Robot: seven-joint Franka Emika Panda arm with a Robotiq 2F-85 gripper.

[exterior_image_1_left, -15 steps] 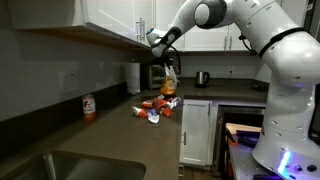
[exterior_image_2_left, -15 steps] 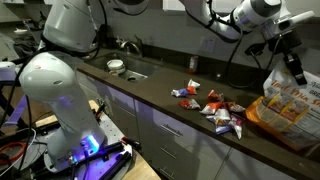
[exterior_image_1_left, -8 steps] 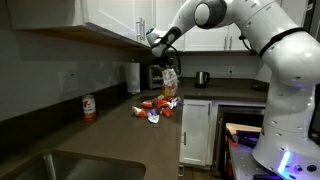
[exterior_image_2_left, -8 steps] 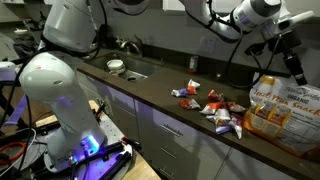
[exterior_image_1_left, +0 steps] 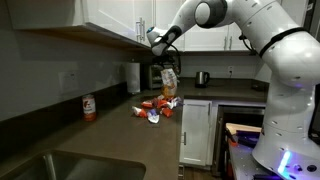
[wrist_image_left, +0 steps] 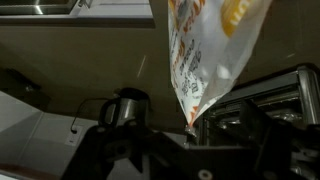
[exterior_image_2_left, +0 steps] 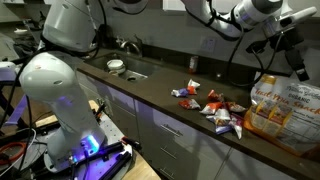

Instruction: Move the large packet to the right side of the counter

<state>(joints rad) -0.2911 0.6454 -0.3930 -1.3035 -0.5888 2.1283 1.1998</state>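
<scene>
The large packet [exterior_image_2_left: 284,106], a clear crinkly bag with orange contents and red-white print, stands upright on the dark counter [exterior_image_2_left: 140,88] at its far end. In both exterior views my gripper [exterior_image_2_left: 299,70] hangs just above the bag's top edge. From the other side the packet [exterior_image_1_left: 169,86] shows below the gripper [exterior_image_1_left: 165,63]. In the wrist view the packet [wrist_image_left: 200,50] tapers to a tip between the two dark fingers, which stand wide apart, so the gripper [wrist_image_left: 195,140] is open with the bag's top still between them.
Several small red-white packets [exterior_image_2_left: 214,108] lie in a heap on the counter beside the bag. A red can [exterior_image_1_left: 89,108] stands by the wall and a kettle [exterior_image_1_left: 201,78] beyond the bag. The sink [exterior_image_2_left: 124,68] lies at the other end.
The jaws have gone from shut on the packet's top to wide apart. The packet stayed standing on the counter. The gripper rose slightly.
</scene>
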